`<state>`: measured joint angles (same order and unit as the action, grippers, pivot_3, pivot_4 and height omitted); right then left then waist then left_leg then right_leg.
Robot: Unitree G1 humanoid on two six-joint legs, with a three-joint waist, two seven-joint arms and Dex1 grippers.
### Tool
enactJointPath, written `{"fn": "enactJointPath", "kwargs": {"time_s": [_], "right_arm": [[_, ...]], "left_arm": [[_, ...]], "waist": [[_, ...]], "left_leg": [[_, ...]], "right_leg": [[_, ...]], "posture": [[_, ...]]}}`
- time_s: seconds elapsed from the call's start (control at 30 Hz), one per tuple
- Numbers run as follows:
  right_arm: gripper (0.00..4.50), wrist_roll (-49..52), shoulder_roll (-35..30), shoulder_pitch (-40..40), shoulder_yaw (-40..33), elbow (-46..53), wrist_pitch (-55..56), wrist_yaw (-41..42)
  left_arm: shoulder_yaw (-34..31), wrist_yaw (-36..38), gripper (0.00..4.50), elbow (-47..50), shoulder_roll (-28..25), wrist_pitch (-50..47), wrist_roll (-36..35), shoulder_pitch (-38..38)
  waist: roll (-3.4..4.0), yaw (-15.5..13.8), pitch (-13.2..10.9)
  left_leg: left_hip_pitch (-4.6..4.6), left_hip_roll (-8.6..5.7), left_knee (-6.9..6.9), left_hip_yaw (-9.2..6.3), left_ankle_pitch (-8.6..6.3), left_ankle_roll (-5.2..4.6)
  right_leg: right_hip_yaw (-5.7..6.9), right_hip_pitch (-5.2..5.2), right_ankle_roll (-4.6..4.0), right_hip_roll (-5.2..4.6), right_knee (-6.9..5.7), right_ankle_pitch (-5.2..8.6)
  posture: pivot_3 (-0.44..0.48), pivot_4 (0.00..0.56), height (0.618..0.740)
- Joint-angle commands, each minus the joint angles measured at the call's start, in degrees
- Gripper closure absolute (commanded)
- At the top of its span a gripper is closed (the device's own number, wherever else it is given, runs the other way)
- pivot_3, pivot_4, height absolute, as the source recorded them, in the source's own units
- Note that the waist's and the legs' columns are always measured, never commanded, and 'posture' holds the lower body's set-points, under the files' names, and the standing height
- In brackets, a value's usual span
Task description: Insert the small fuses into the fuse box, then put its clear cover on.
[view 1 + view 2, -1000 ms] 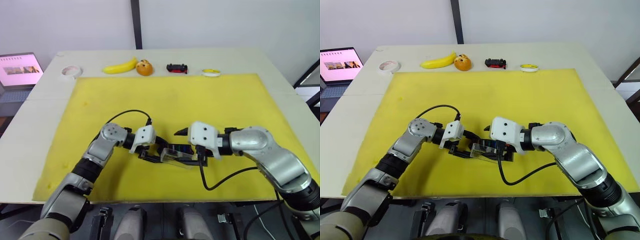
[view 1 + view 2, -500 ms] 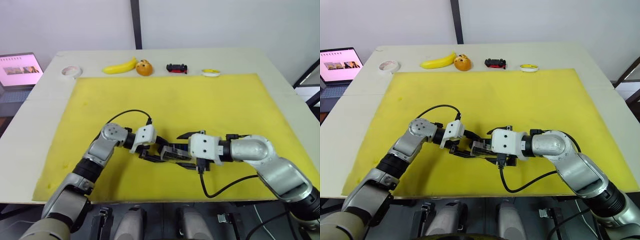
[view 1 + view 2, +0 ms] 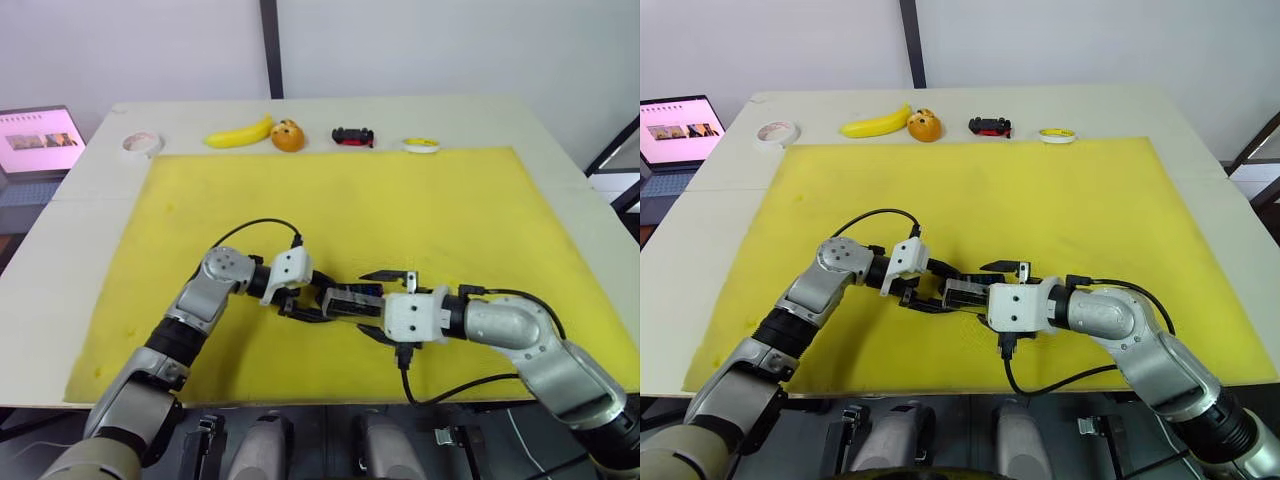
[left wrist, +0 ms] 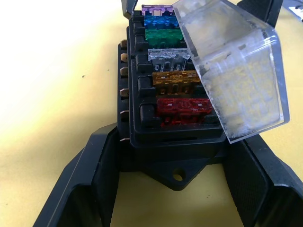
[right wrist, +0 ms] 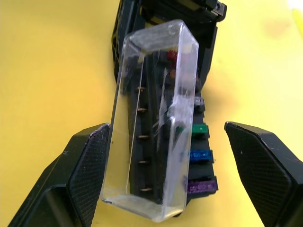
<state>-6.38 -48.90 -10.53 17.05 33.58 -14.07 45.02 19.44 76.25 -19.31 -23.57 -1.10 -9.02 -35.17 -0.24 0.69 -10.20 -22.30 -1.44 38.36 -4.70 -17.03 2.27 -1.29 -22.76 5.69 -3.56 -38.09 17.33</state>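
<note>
The right claw [image 5: 163,189] has come down, still open; the clear cover [image 4: 236,71] sits tilted on the fuse box [image 4: 161,137], unseated; the left claw [image 4: 175,189] pinches the box's end.

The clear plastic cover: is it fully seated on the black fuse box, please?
No. The clear plastic cover rests tilted on the black fuse box, one edge raised, coloured fuses exposed.

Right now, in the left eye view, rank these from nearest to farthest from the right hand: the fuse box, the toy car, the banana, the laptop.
1. Fuse box: just left of the right hand, held by the left hand.
2. Toy car: far table edge, straight ahead.
3. Banana: far edge, further left.
4. Laptop: off the table's left corner.
</note>
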Motion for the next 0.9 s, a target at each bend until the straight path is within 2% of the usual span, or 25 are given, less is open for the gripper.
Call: {"fn": "enactJointPath", "kwargs": {"time_s": [0.03,0.3,0.53,0.9], "right_arm": [[0.42,-4.69,0.55,-0.01,-2.72,-0.34,2.94,-3.73],[0.42,-9.86,1.59,2.97,-2.93,-1.09,9.09,-5.72],[0.42,-2.85,3.54,2.82,-5.11,1.01,6.13,-1.49],[0.42,-0.17,4.25,1.05,-5.23,0.75,5.45,2.32]], "left_arm": [[-0.09,0.5,1.92,1.72,0.07,-0.64,-0.32,0.28],[-0.04,0.79,1.92,1.98,0.0,-0.98,-0.33,0.44],[0.09,1.21,1.92,1.18,-0.03,-0.04,0.06,0.17],[0.14,1.24,1.92,0.87,0.01,0.84,0.34,0.26]], "waist": [[0.0,0.0,0.0],[0.0,0.03,0.0],[0.0,0.03,0.0],[0.0,0.03,0.0]], "left_leg": [[0.0,0.0,0.0,0.0,0.0,0.0],[0.01,0.0,0.0,0.01,0.02,0.03],[0.01,0.02,0.0,0.0,0.02,0.04],[0.01,0.02,0.0,0.0,0.02,0.04]], "right_leg": [[0.0,0.0,0.0,0.0,0.0,0.0],[-0.01,0.0,0.0,0.04,0.0,0.0],[-0.01,0.0,0.0,0.05,0.0,0.0],[-0.01,0.0,0.0,0.05,0.0,0.0]], "posture": [[0.0,0.15,0.74],[0.0,0.15,0.74],[0.0,0.15,0.74],[0.0,0.15,0.74]]}}
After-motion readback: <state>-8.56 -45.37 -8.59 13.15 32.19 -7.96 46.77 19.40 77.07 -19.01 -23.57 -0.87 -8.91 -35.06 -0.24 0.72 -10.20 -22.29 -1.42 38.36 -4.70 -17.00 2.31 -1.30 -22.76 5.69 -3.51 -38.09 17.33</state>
